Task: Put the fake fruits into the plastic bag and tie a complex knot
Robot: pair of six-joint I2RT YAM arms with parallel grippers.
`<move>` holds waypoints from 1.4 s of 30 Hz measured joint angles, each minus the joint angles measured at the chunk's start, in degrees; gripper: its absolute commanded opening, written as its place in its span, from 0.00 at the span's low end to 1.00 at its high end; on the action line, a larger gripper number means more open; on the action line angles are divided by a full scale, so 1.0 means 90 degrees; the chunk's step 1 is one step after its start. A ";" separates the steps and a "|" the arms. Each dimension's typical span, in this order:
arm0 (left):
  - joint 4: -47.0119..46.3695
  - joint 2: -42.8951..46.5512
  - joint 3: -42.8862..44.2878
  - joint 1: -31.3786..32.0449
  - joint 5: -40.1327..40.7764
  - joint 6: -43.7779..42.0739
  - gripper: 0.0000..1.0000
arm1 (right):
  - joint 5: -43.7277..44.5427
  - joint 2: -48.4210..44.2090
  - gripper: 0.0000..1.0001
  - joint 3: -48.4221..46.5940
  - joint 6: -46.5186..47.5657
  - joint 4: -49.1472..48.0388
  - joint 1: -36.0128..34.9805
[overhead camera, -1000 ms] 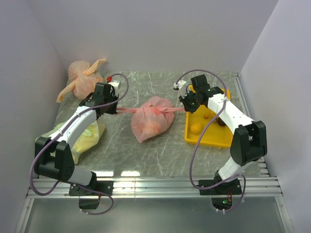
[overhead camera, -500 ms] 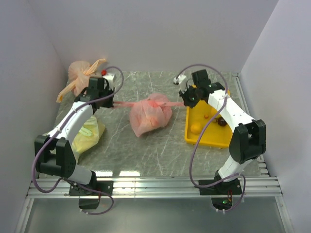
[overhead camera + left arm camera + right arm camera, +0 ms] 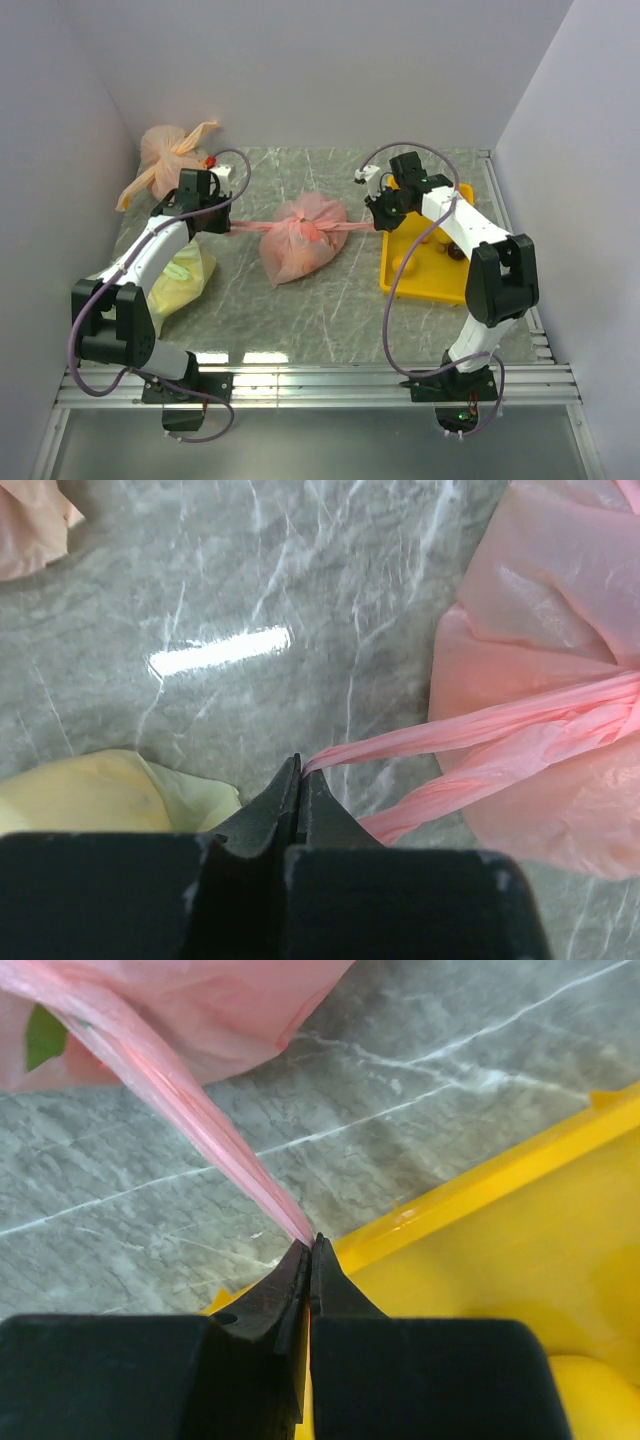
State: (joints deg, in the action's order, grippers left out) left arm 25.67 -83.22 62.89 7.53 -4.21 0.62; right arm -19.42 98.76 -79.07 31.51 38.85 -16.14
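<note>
The pink plastic bag (image 3: 300,240) lies mid-table with fruit shapes showing through it. Its handle strips cross in a knot (image 3: 312,226) on top. My left gripper (image 3: 226,224) is shut on the left strip (image 3: 450,735), which runs taut from the bag (image 3: 540,630). My right gripper (image 3: 377,222) is shut on the right strip (image 3: 190,1100), also taut, over the rim of the yellow tray (image 3: 500,1185). The bag (image 3: 190,1010) shows at the top of the right wrist view with a green leaf inside.
An orange-peach tied bag (image 3: 172,160) sits at the back left. A yellow-green bag (image 3: 180,275) lies under the left arm, also in the left wrist view (image 3: 110,790). The yellow tray (image 3: 445,290) at the right holds a few loose fruits (image 3: 455,250). Walls enclose three sides.
Both grippers moved back then slightly forward while holding the strips, the left one further left. The bag shifted a little left and the strips stay stretched.
</note>
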 measured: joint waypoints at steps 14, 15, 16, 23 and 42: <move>0.0124 -0.0318 0.0726 -0.0170 -0.0024 0.0027 0.00 | -0.0095 0.0345 0.00 -0.1207 -0.0131 0.0600 0.0000; 0.0124 -0.0318 0.0748 -0.0170 -0.0015 0.0024 0.00 | -0.0107 0.0342 0.00 -0.1231 -0.0131 0.0627 0.0000; 0.0119 -0.0318 0.0765 -0.0182 0.0000 0.0024 0.00 | -0.0138 0.0342 0.00 -0.1258 -0.0134 0.0651 0.0000; 0.0182 -0.0318 0.0765 -0.0304 -0.0005 0.0061 0.00 | -0.0427 0.0423 0.00 -0.1270 -0.0231 0.0746 -0.0007; 0.1462 -0.0194 0.2280 -0.0848 -0.2208 0.0032 0.99 | -0.2135 0.0151 0.95 -0.2288 -0.0962 0.2518 0.0515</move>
State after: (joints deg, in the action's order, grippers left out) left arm 38.83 -84.97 83.42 -0.10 -24.08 0.91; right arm -38.63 100.12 -99.66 22.85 61.52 -11.51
